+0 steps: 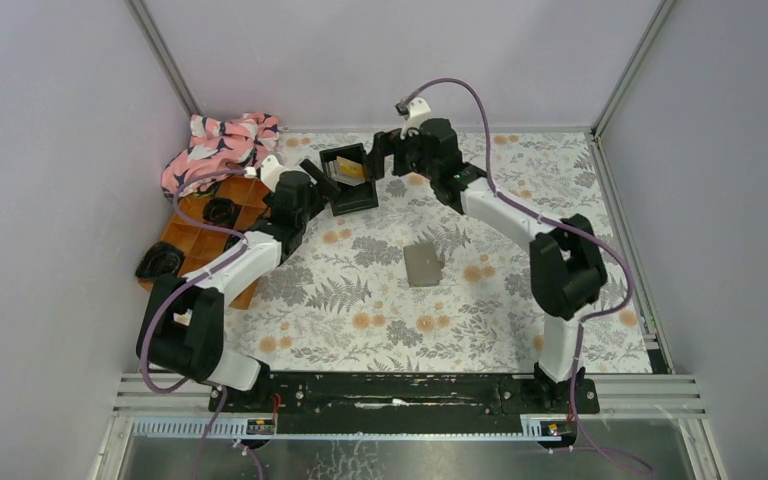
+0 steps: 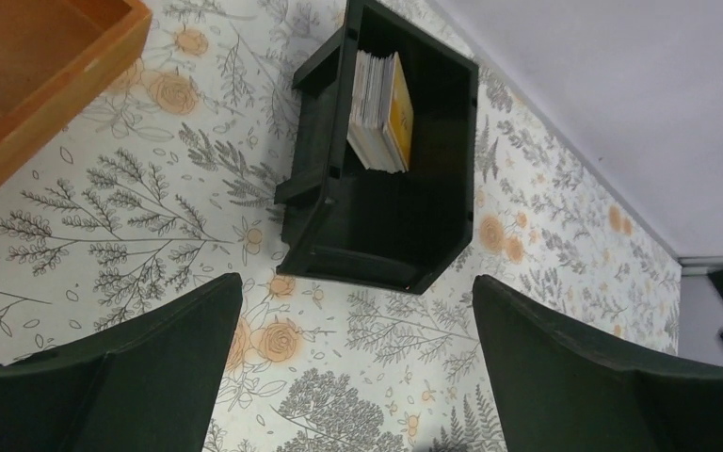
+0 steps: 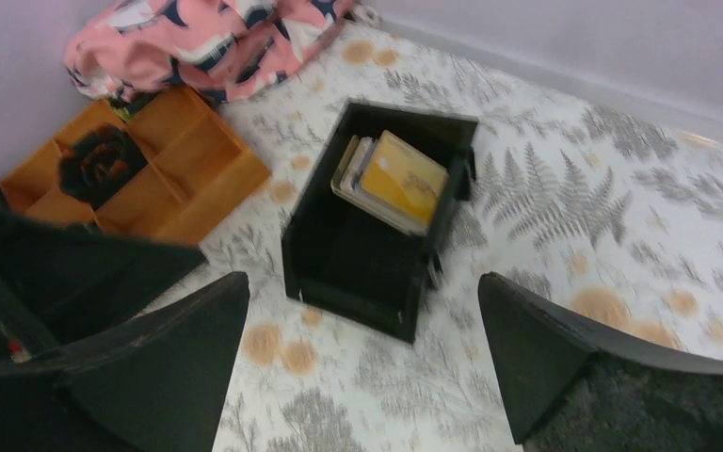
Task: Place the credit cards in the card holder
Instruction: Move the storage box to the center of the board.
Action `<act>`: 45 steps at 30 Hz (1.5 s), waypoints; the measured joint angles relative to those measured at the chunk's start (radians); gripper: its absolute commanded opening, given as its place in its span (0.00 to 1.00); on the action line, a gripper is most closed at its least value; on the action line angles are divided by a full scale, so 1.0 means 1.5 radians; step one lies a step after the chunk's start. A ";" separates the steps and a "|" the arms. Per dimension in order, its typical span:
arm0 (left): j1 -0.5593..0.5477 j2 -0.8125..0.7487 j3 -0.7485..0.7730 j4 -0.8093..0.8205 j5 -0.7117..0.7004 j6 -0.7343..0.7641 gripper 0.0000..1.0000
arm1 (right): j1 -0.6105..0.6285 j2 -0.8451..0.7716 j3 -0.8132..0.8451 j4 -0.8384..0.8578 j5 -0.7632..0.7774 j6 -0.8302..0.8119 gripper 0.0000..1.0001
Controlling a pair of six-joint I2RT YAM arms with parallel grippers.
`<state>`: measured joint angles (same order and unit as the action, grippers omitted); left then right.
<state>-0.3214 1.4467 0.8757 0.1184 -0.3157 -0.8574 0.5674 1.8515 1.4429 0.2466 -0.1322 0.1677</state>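
Since people asked how the setup looks: the credit cards (image 1: 346,168) are a small stack propped on edge in the far part of the black tray (image 1: 357,203), with a yellow-gold card (image 3: 405,179) on the outside and pale, whitish ones (image 2: 369,108) packed behind it, thin edges showing. The card holder (image 1: 423,265) is just a flat grey rectangle lying on the floral table cover (image 1: 360,300) around the middle of the table; I can't tell from the top view whether it's folded shut. Room-wise, the left side is crowded: an orange compartment tray (image 1: 200,235) sits left of the black tray, with a black round thing (image 3: 104,162) in one compartment, and a pink patterned cloth (image 1: 222,145) is bunched in the far-left corner against the walls. The stretch right of and nearer than the black tray is mostly floral cover, and the card holder has space on every side. The left gripper (image 2: 356,311) sits just left of the black tray and the right gripper (image 3: 362,297) just to its far right, both with jaws spread wide and gripping nothing. Each wrist view shows the tray and its cards framed between the fingers, not touching them. The card holder lies well apart from both grippers, nearer and a bit to the right.
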 measured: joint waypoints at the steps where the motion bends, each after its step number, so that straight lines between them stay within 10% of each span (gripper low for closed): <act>1: 0.004 0.006 0.000 0.000 0.002 -0.003 1.00 | 0.000 0.026 0.034 -0.005 -0.014 0.003 1.00; 18: 0.028 0.119 0.001 0.001 -0.020 -0.039 0.90 | 0.050 0.414 0.553 -0.235 -0.041 -0.034 0.87; 35: 0.036 0.265 0.100 0.037 -0.033 -0.032 0.83 | 0.065 0.441 0.578 -0.278 0.047 -0.092 0.76; 45: 0.032 0.304 0.110 0.065 -0.058 0.004 0.46 | 0.065 0.441 0.577 -0.279 0.061 -0.094 0.72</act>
<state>-0.2741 1.9034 1.0412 0.2157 -0.4030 -0.8516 0.6647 2.5126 2.3089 -0.1715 -0.0406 0.0265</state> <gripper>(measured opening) 0.555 0.725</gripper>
